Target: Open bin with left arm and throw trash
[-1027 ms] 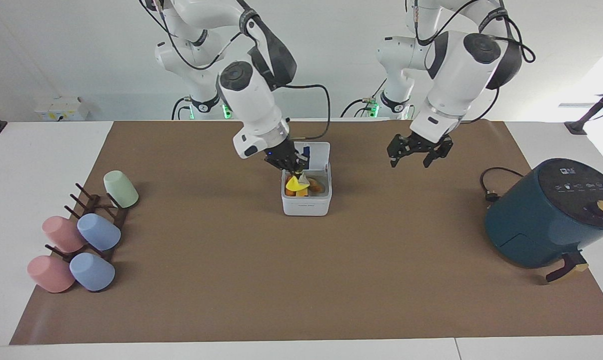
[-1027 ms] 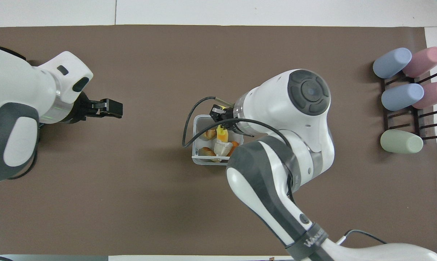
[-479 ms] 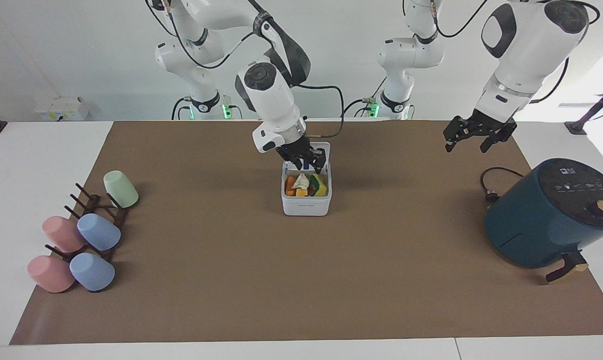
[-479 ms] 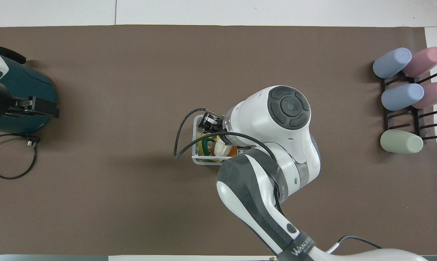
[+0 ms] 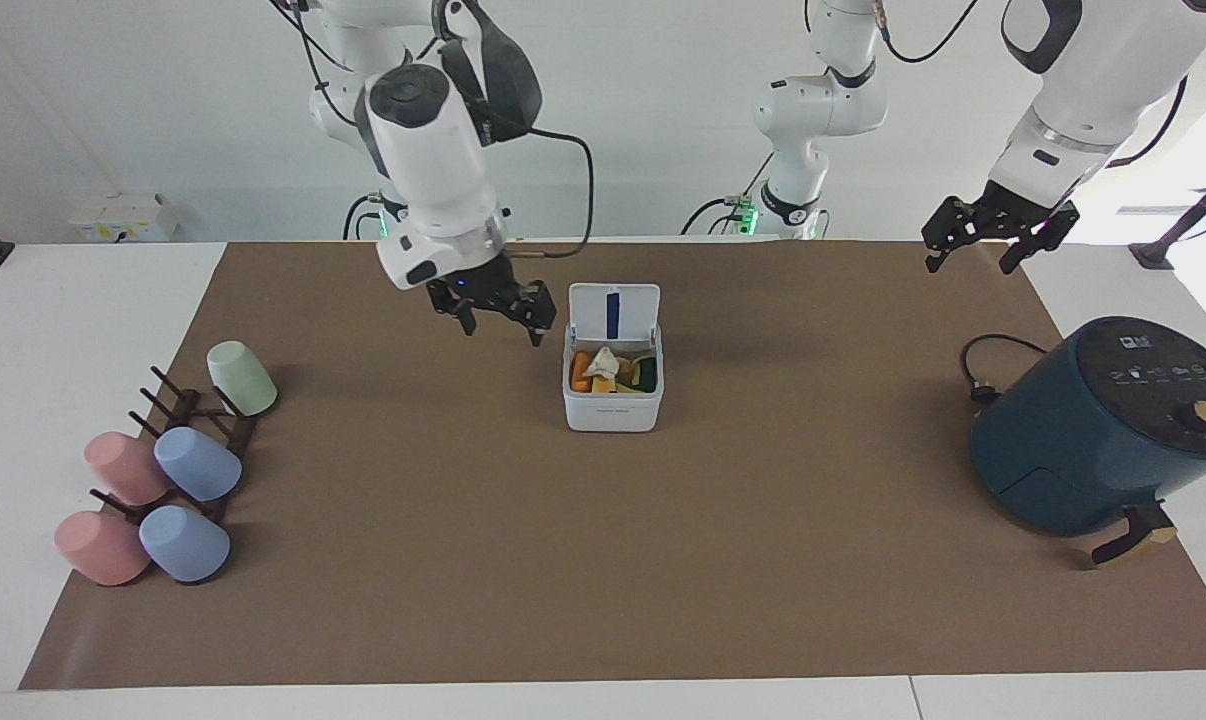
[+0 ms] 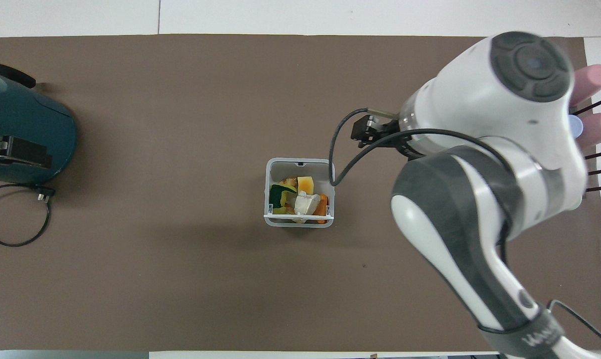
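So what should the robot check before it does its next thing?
1. Bin lid up: ok, it stands open.
2. Trash inside the bin: ok, the pieces lie in it.
3. Right tool empty: ok, open, holding nothing, over the mat beside the bin.
4. Left tool out of the way: ok, open, raised near the air fryer.
5. Trash left on the mat: ok, none in view.
6. Bin full to the rim: cannot tell.
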Available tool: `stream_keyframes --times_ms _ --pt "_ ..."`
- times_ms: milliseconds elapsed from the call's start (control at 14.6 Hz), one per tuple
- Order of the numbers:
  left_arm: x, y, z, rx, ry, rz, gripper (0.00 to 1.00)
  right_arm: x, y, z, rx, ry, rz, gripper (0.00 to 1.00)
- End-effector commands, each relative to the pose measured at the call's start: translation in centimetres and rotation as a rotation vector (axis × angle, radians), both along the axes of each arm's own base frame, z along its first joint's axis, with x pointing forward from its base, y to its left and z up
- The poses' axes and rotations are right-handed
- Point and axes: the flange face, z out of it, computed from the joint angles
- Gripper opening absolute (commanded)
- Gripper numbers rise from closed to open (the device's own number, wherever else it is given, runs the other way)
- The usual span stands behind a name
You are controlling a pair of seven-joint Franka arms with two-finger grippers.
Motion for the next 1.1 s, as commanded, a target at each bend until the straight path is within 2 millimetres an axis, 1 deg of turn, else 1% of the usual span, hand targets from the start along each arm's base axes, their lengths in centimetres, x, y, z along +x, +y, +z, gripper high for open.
stream_keyframes --times_ms 0,137,205,342,411,479,548,616,685,822,890,959,1027 --pt "0.1 0.2 0.2 0.02 0.02 -0.016 1.0 -1.0 -6.0 4.9 -0.03 0.02 0.105 1.0" --pt "-0.1 -0.2 0.0 0.021 0.024 -0.014 1.0 -1.8 -11.2 6.5 -0.047 0.054 0.121 1.0" --pt "-0.2 -0.4 0.0 0.019 0.026 -0.016 1.0 -2.1 -13.2 6.4 -0.07 0.064 0.145 1.0" --pt "-0.3 -0.4 -0.2 0.011 0.032 -0.013 1.0 -3.9 -15.0 6.4 -0.13 0.087 0.243 1.0" --pt "-0.4 -0.4 -0.4 0.01 0.037 -0.012 1.0 -4.3 -16.6 6.2 -0.135 0.094 0.242 1.0" --pt "-0.7 -0.4 -0.8 0.012 0.045 -0.001 1.0 -4.3 -18.6 5.4 -0.129 0.103 0.227 1.0" --pt "-0.9 -0.3 -1.0 0.012 0.046 0.004 1.0 -4.8 -19.5 5.0 -0.127 0.091 0.243 1.0" --pt "-0.8 -0.1 -0.9 0.012 0.04 0.007 1.0 -5.0 -19.6 4.6 -0.129 0.085 0.247 1.0" --pt "-0.6 -0.1 -0.7 0.011 0.033 0.01 1.0 -4.8 -19.6 4.5 -0.129 0.083 0.246 1.0" --pt "-0.5 0.0 -0.7 0.011 0.029 0.01 1.0 -3.7 -20.4 4.9 -0.145 0.076 0.239 1.0" --pt "-0.5 0.0 -0.6 0.01 0.026 0.011 1.0 -3.8 -20.8 4.8 -0.146 0.081 0.235 1.0" --pt "-0.5 -0.1 -0.8 0.011 0.029 0.011 1.0 -3.9 -21.7 4.7 -0.142 0.09 0.221 1.0" --pt "-0.5 -0.1 -0.7 0.011 0.029 0.011 1.0 -3.9 -21.9 4.7 -0.144 0.09 0.223 1.0"
